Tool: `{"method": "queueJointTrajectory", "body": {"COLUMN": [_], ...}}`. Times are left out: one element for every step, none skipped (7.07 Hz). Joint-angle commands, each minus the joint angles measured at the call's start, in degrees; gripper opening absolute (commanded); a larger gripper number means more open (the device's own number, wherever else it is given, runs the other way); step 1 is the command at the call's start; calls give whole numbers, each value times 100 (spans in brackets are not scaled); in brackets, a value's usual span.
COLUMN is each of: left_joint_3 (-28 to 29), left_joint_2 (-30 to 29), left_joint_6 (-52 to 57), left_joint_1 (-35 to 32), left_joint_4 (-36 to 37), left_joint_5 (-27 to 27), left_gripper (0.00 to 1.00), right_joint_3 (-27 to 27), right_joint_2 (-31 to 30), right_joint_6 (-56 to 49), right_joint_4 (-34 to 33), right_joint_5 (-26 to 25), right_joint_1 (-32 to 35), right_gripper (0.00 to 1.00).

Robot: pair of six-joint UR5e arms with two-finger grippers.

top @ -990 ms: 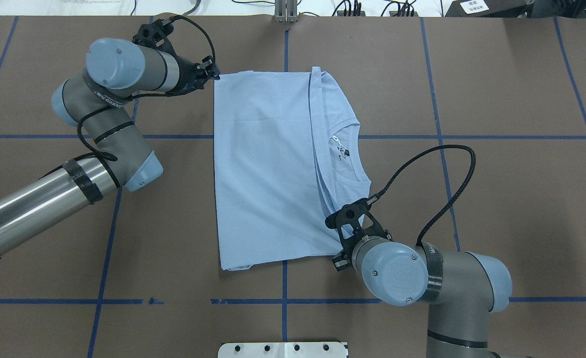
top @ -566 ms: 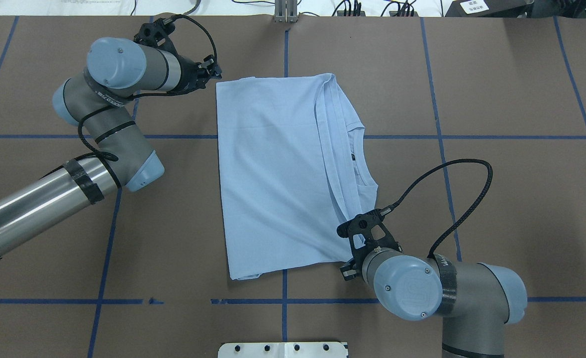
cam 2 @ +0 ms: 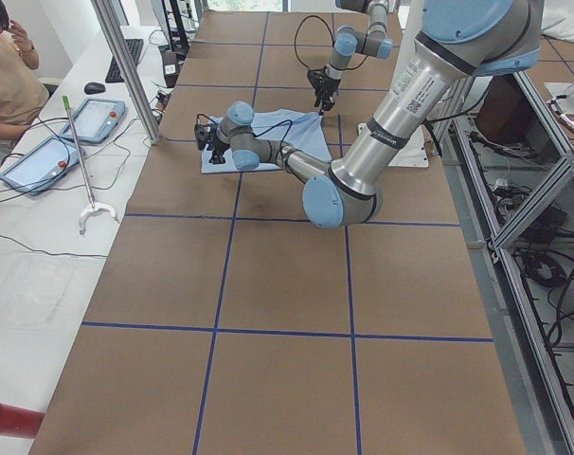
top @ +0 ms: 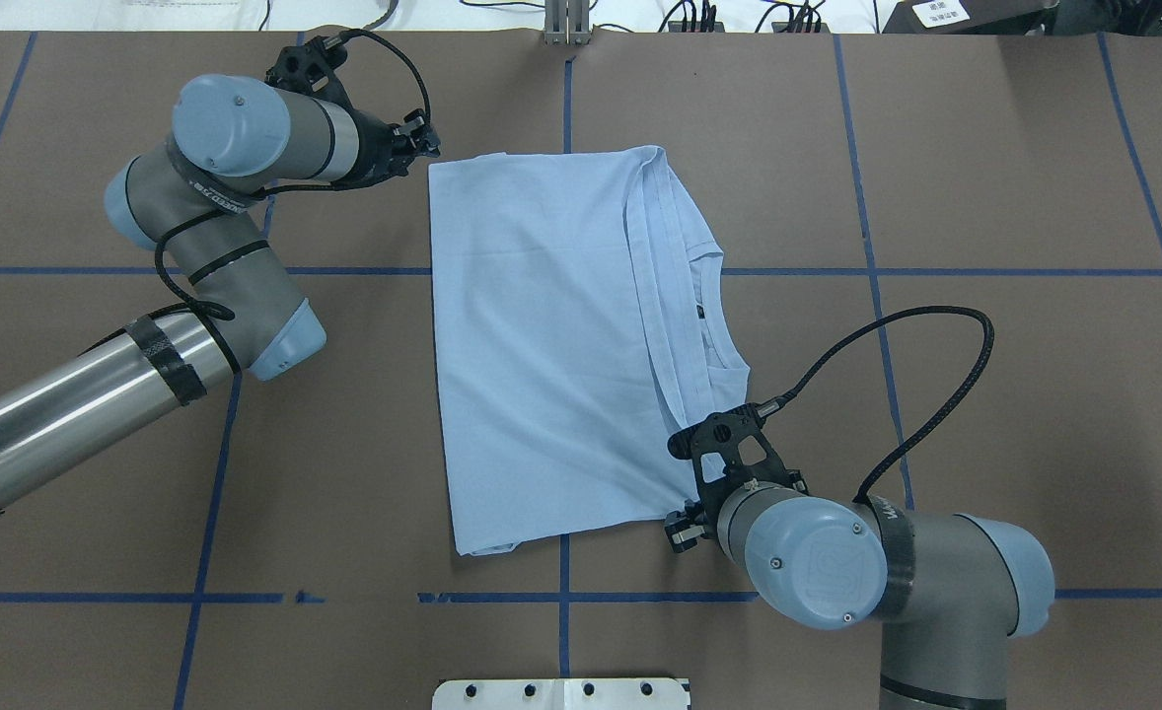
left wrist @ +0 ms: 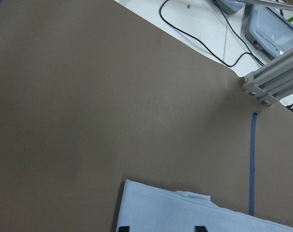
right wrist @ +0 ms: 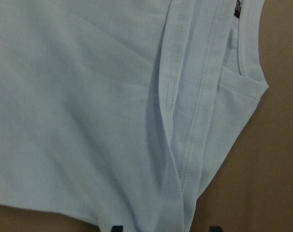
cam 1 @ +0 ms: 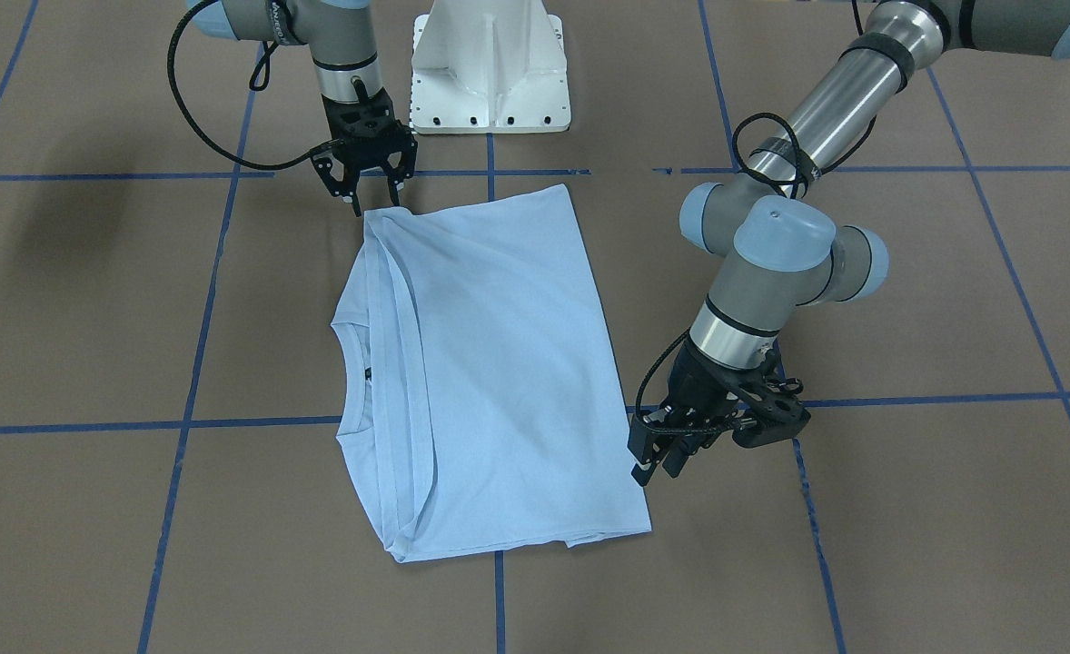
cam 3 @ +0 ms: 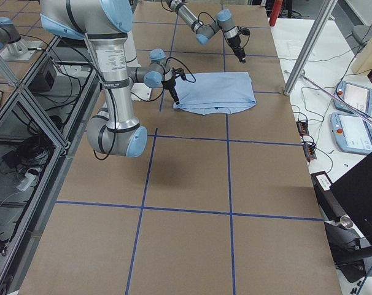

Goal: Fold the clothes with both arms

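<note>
- On the table (top: 985, 148), the shirt (top: 532, 345) lies partly folded in the middle, with the collar (top: 714, 325) toward my right side.
- Right gripper (cam 1: 376, 202) stands at the shirt corner nearest the base, fingers apart with the cloth between them. Several layers stack here. If I close too shallow, I think I catch only the top layer and the fold opens on lifting.
- Left gripper (cam 1: 655, 465) is low, just beside the far corner, fingers also apart. The wrist view shows the tips only at the cloth's edge, so it may close on nothing.
- If one side holds and the other slips, the shirt can drag and twist.
</note>
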Motion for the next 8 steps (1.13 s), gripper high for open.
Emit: {"method": "queueJointTrajectory", "body": {"left_joint_3": [-9, -9, -9, -9, -9, -9, -18, -53], "left_joint_2": [0, 0, 9, 9, 9, 9, 9, 26], "left_joint_6": [-6, 2, -6, -6, -6, -6, -6, -6], "left_joint_1": [11, 11, 11, 19, 28, 19, 19, 28], "left_joint_4": [-3, -12, -12, -12, -12, -12, -12, -3], "left_joint_5": [-3, -3, -3, -3, -3, -3, -3, 6], "left_gripper": [54, 54, 54, 54, 54, 54, 54, 54], "right_joint_3": [-390, -601, -664, -682, -691, -691, -639, -526], "right_joint_2": [277, 453, 464, 464, 464, 455, 455, 385], "right_joint_6": [-2, -46, -64, -81, -81, -81, -90, -99], "right_joint_4": [42, 51, 51, 51, 51, 51, 60, 69], "right_joint_5": [-6, -7, -7, 2, 11, 37, 124, 247], "right_joint_1": [218, 297, 350, 385, 385, 394, 429, 473], "right_gripper": [59, 52, 38, 20, 0, 0, 0, 0]}}
